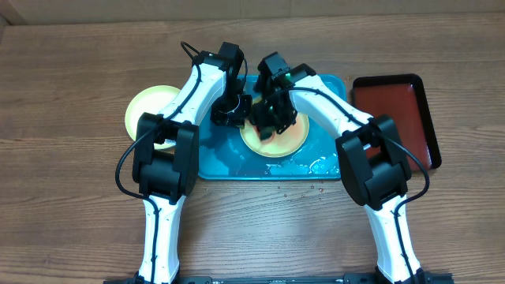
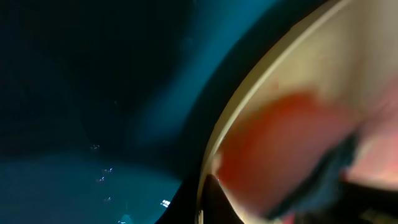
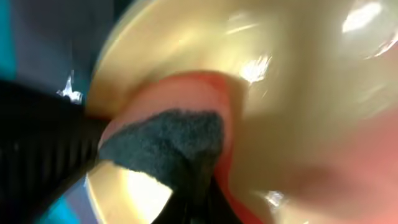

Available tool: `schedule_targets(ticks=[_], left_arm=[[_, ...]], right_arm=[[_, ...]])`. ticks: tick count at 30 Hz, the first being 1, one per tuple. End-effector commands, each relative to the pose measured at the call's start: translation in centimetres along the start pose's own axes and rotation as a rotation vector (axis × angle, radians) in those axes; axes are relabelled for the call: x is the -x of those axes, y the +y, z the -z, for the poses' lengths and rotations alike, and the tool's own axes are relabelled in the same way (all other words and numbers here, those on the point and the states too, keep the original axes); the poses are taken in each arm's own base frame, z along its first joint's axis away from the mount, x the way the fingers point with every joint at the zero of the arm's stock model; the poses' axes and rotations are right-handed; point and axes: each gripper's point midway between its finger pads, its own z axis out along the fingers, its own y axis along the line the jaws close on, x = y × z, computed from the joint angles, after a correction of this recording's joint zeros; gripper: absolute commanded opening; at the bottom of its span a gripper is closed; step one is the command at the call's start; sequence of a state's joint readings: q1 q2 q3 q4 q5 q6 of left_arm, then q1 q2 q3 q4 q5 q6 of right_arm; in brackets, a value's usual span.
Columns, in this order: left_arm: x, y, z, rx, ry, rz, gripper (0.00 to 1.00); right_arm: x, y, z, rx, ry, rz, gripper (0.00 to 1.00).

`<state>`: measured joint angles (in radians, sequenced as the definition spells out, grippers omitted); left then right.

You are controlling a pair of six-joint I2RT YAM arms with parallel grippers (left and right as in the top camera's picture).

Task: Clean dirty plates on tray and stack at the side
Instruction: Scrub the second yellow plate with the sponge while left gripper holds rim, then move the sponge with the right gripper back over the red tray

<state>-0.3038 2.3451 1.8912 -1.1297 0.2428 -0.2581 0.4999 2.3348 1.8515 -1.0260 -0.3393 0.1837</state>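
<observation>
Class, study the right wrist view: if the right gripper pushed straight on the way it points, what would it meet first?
Most likely the pale yellow-green round plastic plate on the teal-blue plastic tray; a dark grey, red-edged pad sits between, seemingly against it. Blur hides depth.

Yellow plate point(image 1: 290, 143) flat on teal tray point(image 1: 217, 164) (wet), second yellow plate point(image 1: 148, 106) off-tray, left.

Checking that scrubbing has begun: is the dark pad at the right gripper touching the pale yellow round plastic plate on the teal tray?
Cannot tell. Right wrist view: dark pad over the pale yellow plate, too blurred to show contact or gap.
</observation>
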Motion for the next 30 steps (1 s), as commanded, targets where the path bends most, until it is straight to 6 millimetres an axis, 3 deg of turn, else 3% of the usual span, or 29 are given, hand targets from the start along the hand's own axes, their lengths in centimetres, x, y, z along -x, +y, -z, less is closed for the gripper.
schedule_targets(ticks=[1,6,9,10,12,21,26,28,30], left_arm=[[-0.5,0.4,-1.4,0.024,0.026,-0.013,0.04],[-0.4,0.5,-1.4,0.029,0.024,-0.013,0.04],[-0.4,0.6,-1.4,0.04,0.021,-0.013,0.04],[-0.4,0.6,-1.4,0.04,0.021,-0.013,0.04],[-0.4,0.7,-1.4,0.043,0.02,-0.014,0.04],[-0.3,0.8,-1.4,0.05,0.018,-0.014,0.04],[-0.2,1.2,-1.3,0.074,0.011,-0.014,0.04],[0.0,1.6,-1.0,0.098,-0.002,-0.012,0.04],[0.4,2.0,0.1,0.109,-0.031,-0.006,0.04]], right_arm=[[-3.2,-2.7,-1.7,-0.024,0.151,-0.074,0.04],[-3.7,-8.7,0.1,-0.25,0.16,-0.193,0.04],[-3.5,-12.9,1.6,-0.457,0.113,-0.276,0.04],[-2.8,-15.2,2.7,-0.595,0.055,-0.302,0.04],[-1.7,-16.2,3.3,-0.657,-0.004,-0.291,0.04],[2.0,-17.0,4.0,-0.709,-0.173,-0.276,0.04],[3.2,-15.7,5.6,-0.672,-0.212,-0.299,0.04],[4.1,-13.7,7.7,-0.599,-0.238,-0.299,0.04],[5.1,-11.5,11.3,-0.528,-0.297,-0.296,0.04]])
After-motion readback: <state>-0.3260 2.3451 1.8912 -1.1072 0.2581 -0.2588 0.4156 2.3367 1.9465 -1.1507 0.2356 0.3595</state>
